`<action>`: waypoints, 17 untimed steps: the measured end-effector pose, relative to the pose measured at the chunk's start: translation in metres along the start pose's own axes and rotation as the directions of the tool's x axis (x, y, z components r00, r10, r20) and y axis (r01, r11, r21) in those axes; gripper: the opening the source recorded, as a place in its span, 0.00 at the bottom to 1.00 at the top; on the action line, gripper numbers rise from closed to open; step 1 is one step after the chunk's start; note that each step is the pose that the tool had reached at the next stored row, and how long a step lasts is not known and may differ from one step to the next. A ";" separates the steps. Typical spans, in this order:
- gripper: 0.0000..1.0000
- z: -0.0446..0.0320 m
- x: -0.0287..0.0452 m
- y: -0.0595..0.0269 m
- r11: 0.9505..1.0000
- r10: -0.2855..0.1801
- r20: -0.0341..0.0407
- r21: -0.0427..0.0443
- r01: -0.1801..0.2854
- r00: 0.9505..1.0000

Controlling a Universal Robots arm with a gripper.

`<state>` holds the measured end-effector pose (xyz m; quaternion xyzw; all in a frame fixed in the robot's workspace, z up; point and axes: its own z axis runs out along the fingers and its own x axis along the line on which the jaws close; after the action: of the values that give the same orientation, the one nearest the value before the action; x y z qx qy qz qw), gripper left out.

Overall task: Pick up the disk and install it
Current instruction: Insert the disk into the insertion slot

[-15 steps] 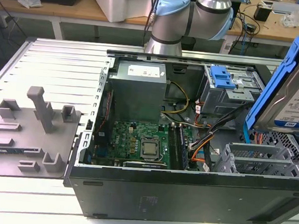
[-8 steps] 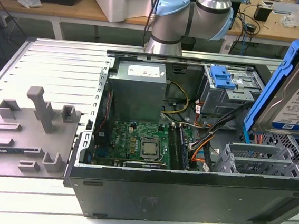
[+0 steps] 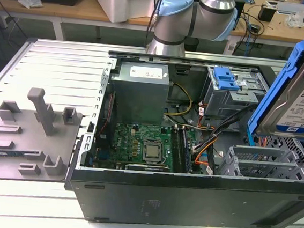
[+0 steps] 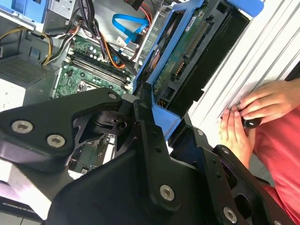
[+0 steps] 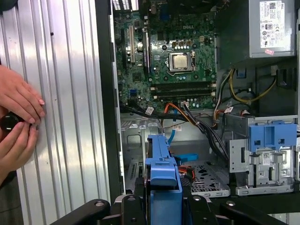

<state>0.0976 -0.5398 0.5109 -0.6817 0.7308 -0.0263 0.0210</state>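
The disk (image 3: 295,103), a silver drive with a white-and-blue label in a blue plastic carrier, hangs tilted on edge above the open computer case's (image 3: 187,195) end at the exterior view's right. My gripper (image 4: 151,104) is shut on the carrier's blue end. The second wrist view shows the disk's (image 4: 183,61) green circuit-board underside. In the first wrist view the disk (image 5: 162,176) is edge-on, rising from the gripper (image 5: 163,199). Below it lies the empty silver drive bay (image 3: 263,161).
Inside the case are the motherboard (image 3: 143,145), the grey power supply (image 3: 140,91), loose cables (image 3: 206,141) and a metal drive cage with a blue latch (image 3: 225,79). A person's hands (image 5: 18,119) rest on the ribbed table beside the case. A grey fixture (image 3: 29,134) sits on the exterior view's left.
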 end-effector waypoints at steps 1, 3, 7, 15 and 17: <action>0.37 0.0003 -0.0001 0.0001 1.000 -0.007 0.000 0.000 0.007 1.000; 0.37 0.0014 -0.0001 0.0006 1.000 -0.018 0.000 0.000 0.018 1.000; 0.37 0.0034 -0.0001 0.0007 1.000 -0.019 0.000 0.000 0.019 1.000; 0.37 0.0108 -0.0003 -0.0008 1.000 -0.018 0.001 0.000 0.018 1.000; 0.37 0.0124 -0.0003 -0.0008 1.000 -0.018 0.001 0.000 0.018 1.000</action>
<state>0.0993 -0.5397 0.4986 -0.6884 0.7245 -0.0262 0.0211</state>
